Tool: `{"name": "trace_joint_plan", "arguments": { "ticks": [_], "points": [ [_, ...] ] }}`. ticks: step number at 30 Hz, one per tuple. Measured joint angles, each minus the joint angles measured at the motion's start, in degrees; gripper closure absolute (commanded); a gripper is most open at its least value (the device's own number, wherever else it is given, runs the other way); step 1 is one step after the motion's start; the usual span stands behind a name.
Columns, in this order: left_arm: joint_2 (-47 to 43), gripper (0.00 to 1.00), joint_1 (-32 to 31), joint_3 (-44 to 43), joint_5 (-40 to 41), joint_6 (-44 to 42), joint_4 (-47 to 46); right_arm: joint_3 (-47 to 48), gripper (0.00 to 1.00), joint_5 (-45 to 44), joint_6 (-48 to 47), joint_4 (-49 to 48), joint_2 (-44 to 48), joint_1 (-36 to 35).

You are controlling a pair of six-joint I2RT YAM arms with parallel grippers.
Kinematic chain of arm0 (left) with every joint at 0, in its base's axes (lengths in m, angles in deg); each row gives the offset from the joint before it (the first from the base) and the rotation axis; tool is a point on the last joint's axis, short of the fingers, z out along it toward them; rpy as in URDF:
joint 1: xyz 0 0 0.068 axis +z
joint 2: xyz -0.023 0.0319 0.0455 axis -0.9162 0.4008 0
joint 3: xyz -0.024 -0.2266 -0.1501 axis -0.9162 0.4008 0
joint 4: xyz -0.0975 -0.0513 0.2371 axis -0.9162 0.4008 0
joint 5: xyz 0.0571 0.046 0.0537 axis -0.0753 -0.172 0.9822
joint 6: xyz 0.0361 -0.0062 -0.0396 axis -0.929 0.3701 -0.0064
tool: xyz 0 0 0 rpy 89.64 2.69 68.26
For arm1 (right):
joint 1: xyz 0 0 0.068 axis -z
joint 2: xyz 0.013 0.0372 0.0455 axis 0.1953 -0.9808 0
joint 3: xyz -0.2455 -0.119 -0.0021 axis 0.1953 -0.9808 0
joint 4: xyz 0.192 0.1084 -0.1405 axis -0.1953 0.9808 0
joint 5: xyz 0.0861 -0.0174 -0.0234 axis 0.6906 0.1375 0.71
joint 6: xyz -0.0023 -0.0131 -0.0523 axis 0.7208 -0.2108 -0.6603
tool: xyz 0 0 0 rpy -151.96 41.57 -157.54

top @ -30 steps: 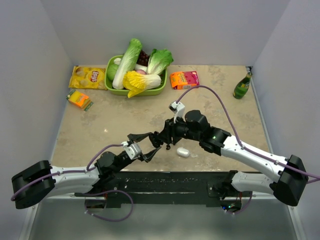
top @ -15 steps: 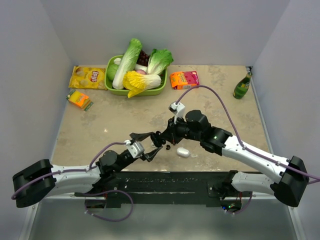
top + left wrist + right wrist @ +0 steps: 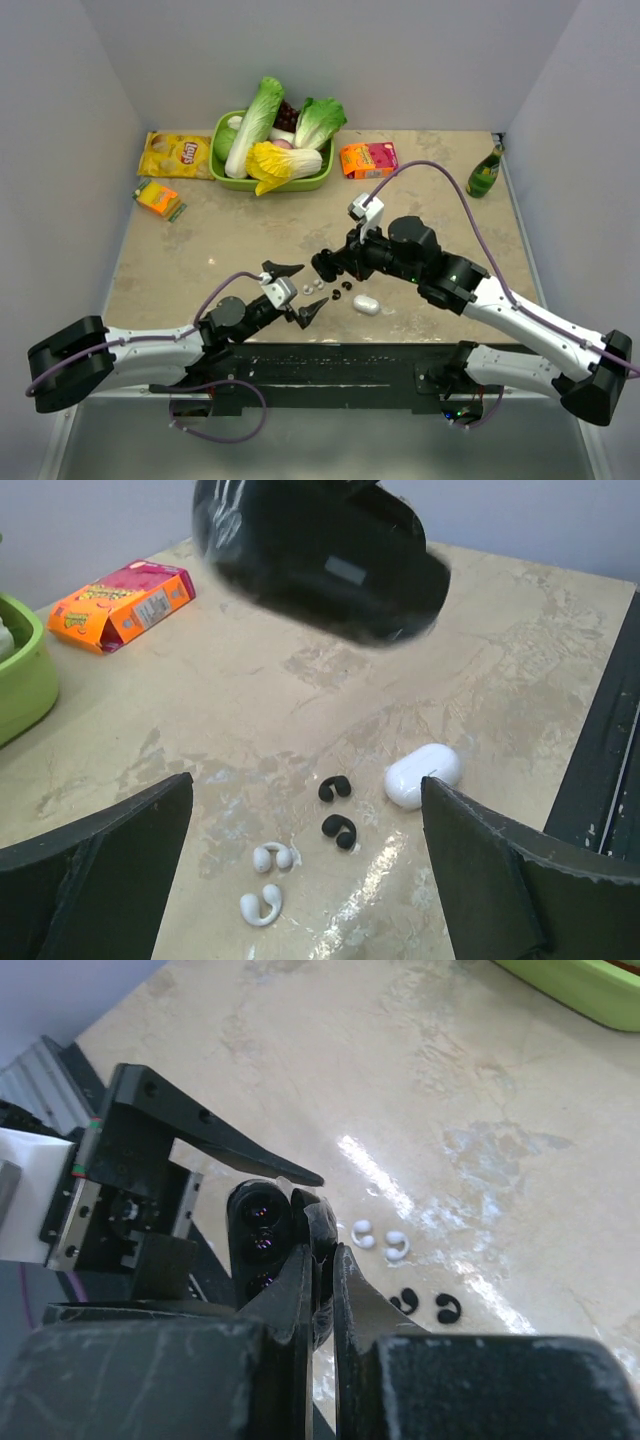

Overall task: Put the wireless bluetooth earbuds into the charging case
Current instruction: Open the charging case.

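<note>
The two white earbuds (image 3: 272, 856) are lying loose on the table (image 3: 480, 650), side by side near the front edge. The charging case (image 3: 422, 775) sits a bit to their right, and its lid looks shut. Two little black C-shaped bits (image 3: 340, 830) lie right between buds and case, so they're kinda in the path. The left fingers (image 3: 100, 880) are spread wide, with the buds showing between them and nothing gripped. The right fingers (image 3: 320, 1270) are pressed together on a black case, hovering just behind the black bits. Further back there's a green tub (image 3: 225, 180) of leafy veg, an orange-pink box (image 3: 368, 158), a Lay's bag (image 3: 175, 155), a small orange pack (image 3: 158, 198), and a green bottle (image 3: 485, 172) far right.
</note>
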Motion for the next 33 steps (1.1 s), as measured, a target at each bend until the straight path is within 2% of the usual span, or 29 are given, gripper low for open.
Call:
{"name": "trace_joint_plan", "arguments": {
  "ticks": [4, 7, 11, 17, 21, 26, 33],
  "points": [
    [-2.08, 0.0, 0.0, -0.5, -0.7, 2.34, 3.93, -0.11, 1.0, -5.66, -2.99, 1.33, 1.46, -1.86],
    [-7.1, 0.0, 0.22, -0.68, -2.84, 6.12, 7.41, -0.33, 1.0, -14.12, -6.78, 1.42, 4.02, -5.73],
    [-10.78, 0.0, 2.69, -2.58, -10.34, 11.15, 10.12, 1.66, 1.0, -25.49, -12.98, 4.35, 3.78, -13.84],
    [-6.67, 0.0, 9.49, -5.57, -24.65, 17.81, 10.75, 3.93, 1.0, -37.07, -20.2, 10.45, 1.27, -22.05],
    [-3.23, 0.05, 9.88, -6.56, -30.51, 19.15, 10.93, 3.93, 1.0, -40.28, -22.99, 12.83, 3.1, -24.13],
    [-1.51, 0.18, 9.88, -8.98, -34.86, 19.15, 10.82, 4.13, 1.0, -38.69, -24.24, 13.77, 4.44, -25.09],
    [0.7, 0.18, 9.88, -12.57, -37.51, 17.94, 10.4, 4.24, 1.0, -33.81, -24.24, 14.34, 3.26, -25.11]
  ]
}}
